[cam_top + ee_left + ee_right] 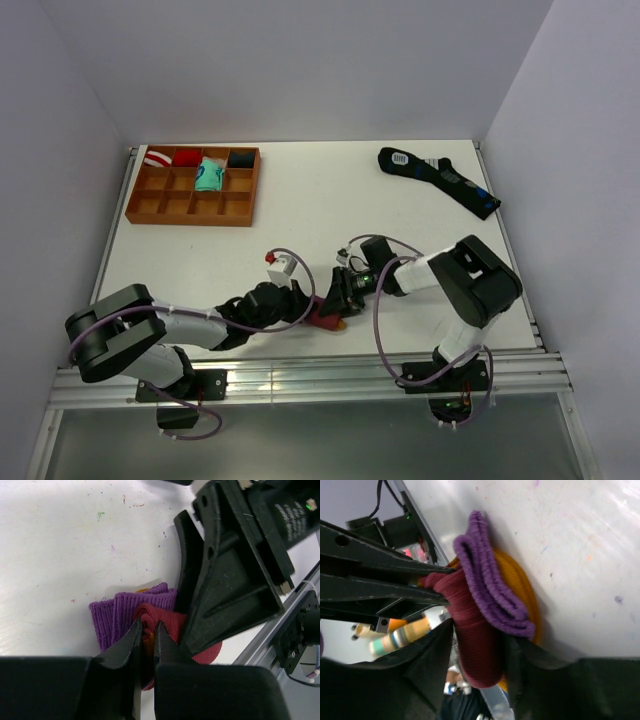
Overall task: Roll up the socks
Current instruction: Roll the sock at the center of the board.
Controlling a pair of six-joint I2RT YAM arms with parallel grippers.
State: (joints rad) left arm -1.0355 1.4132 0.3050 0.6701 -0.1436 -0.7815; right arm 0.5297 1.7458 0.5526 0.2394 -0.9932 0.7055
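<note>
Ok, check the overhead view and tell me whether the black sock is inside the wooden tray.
No, the black sock lies on the table, well apart from the wooden tray.

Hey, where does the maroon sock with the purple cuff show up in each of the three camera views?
Top external: maroon sock low centre, by the table's near edge.
Left wrist: the sock lower centre, bunched.
Right wrist: the sock centre, stopping short of the bottom edge.
Shared landmark: the left pincer, shut on its maroon fold.
</note>
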